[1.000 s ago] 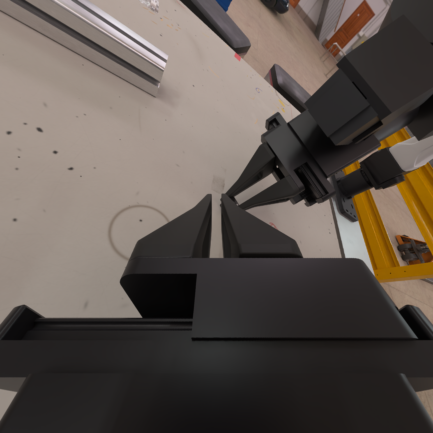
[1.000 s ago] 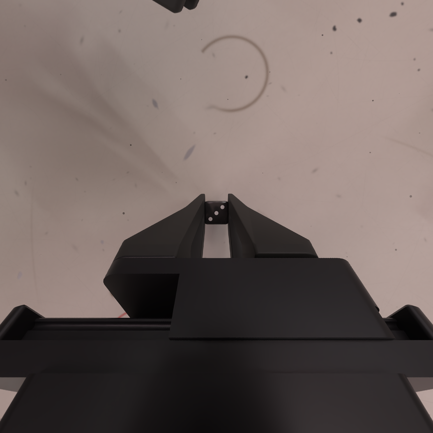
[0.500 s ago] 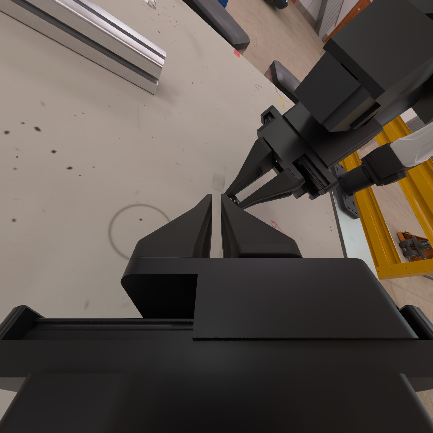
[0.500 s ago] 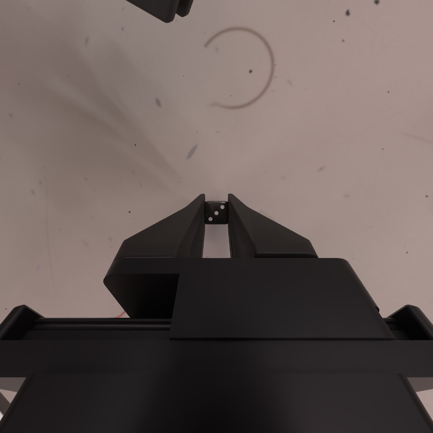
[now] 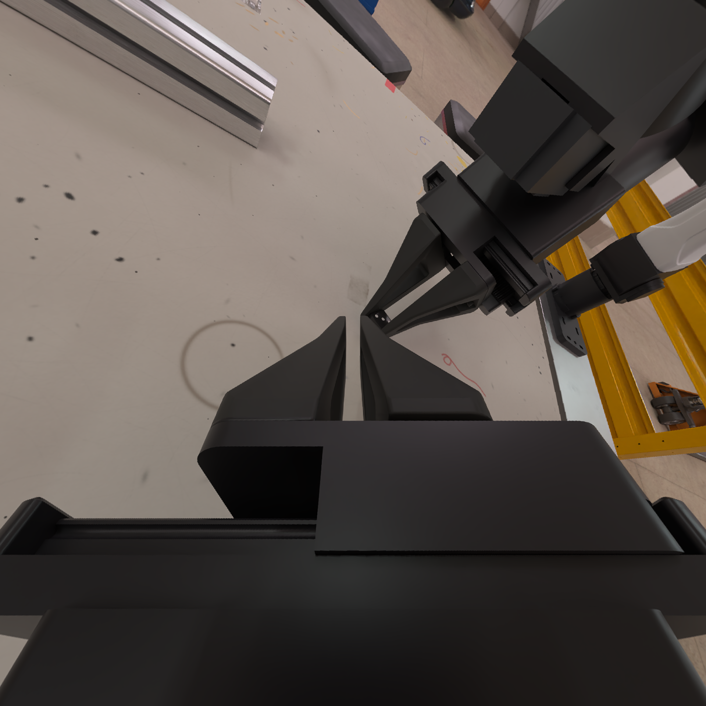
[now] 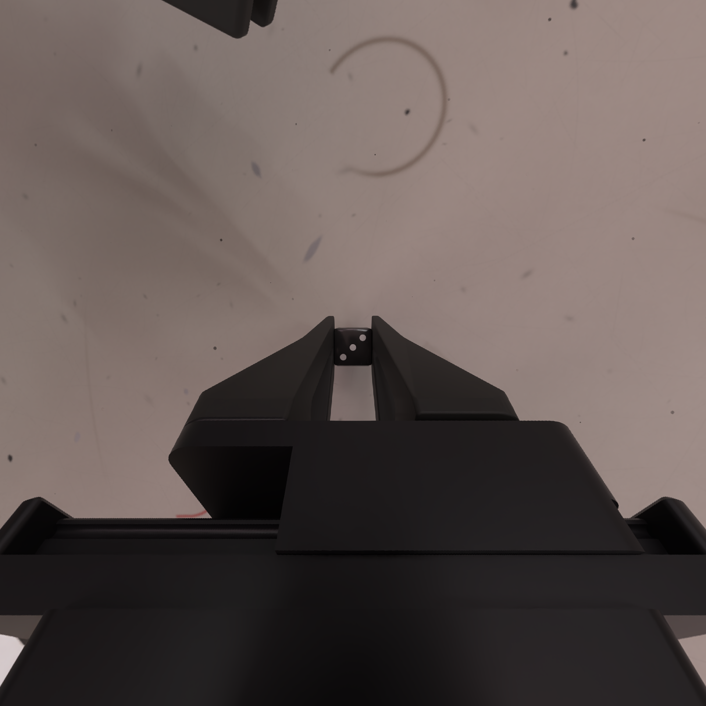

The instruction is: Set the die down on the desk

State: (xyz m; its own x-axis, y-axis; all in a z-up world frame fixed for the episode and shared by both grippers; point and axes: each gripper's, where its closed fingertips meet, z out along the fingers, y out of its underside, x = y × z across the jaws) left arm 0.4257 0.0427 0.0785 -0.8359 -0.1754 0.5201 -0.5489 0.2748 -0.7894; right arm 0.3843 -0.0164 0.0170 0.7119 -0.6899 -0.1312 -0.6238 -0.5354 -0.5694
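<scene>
Beige desk [image 5: 160,237], speckled with dark spots; silver metal rail [image 5: 160,57] lying on it; faint ring mark [image 5: 229,363].

1. Left wrist view: bright, even light on the counter [image 5: 114,267]; sharp throughout, no blur.
2. A glare streak runs along the metal rail [image 5: 198,57], far beyond the fingers [image 5: 328,366].
3. Right wrist view: dimmer; soft, broad shadows fan across the counter [image 6: 573,267] beyond and left of the fingers [image 6: 317,355].
4. Wide-angle bending stretches both views' edges.
5. Black fingers show little surface detail.
</scene>
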